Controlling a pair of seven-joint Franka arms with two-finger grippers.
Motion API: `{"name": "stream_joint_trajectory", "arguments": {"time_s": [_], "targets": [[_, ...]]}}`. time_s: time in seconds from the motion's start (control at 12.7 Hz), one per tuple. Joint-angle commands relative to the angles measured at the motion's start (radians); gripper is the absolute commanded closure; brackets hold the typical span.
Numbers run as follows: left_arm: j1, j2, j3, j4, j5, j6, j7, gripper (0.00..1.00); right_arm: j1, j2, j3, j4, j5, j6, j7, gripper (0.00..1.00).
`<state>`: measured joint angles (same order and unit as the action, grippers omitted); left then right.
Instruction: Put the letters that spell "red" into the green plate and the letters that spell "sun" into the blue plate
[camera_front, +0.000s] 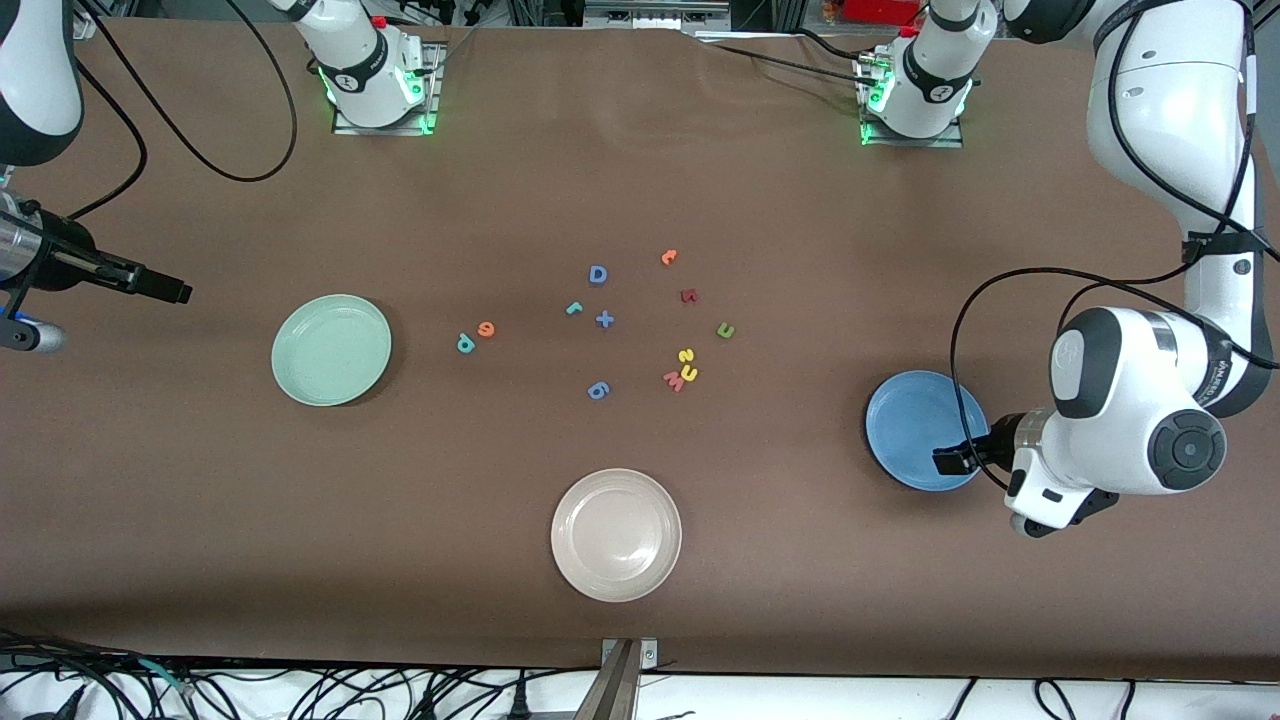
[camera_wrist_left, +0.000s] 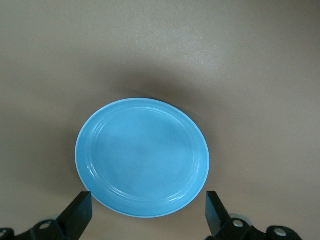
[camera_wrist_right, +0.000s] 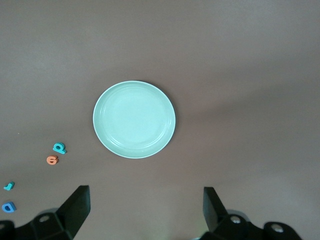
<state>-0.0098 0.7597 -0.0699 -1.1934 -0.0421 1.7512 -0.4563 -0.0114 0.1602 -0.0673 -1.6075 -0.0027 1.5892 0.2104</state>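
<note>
Foam letters lie scattered mid-desk and all three plates are empty, so the sorting looks not yet begun. The green plate (camera_front: 331, 349) sits toward the right arm's end, the blue plate (camera_front: 921, 429) toward the left arm's end. The teal d (camera_front: 464, 343) and orange e (camera_front: 486, 329) lie just beside each other near the green plate, the teal r (camera_front: 574, 308) farther toward the centre. The yellow s (camera_front: 685, 355), yellow arch (camera_front: 689, 374) and green arch (camera_front: 726, 330) lie clustered, with the pink W (camera_front: 673, 380) touching or nearly touching the yellow arch.

The right gripper (camera_wrist_right: 145, 205) hovers near the green plate, fingers spread wide and empty; the left gripper (camera_wrist_left: 148, 210) hangs over the blue plate's edge, likewise wide and empty.

A good first pick is probably the d or e: descend straight down and pinch only one letter. For the yellow arch, avoid snagging the W.
</note>
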Motion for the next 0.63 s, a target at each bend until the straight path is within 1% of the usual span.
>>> {"name": "stream_joint_trajectory", "arguments": {"time_s": [0.0, 0.31, 0.55], "targets": [[-0.002, -0.003, 0.007, 0.006, -0.032, -0.001, 0.008, 0.00, 0.007, -0.007, -0.006, 0.001, 0.017, 0.000, -0.008, 0.00], [0.011, -0.013, 0.009, 0.014, -0.028, -0.001, 0.021, 0.00, 0.005, -0.007, -0.006, 0.001, 0.018, 0.002, -0.013, 0.00], [0.024, -0.013, 0.015, 0.040, -0.027, -0.002, 0.083, 0.00, 0.007, -0.007, -0.006, 0.001, 0.020, 0.002, -0.008, 0.00]]}}
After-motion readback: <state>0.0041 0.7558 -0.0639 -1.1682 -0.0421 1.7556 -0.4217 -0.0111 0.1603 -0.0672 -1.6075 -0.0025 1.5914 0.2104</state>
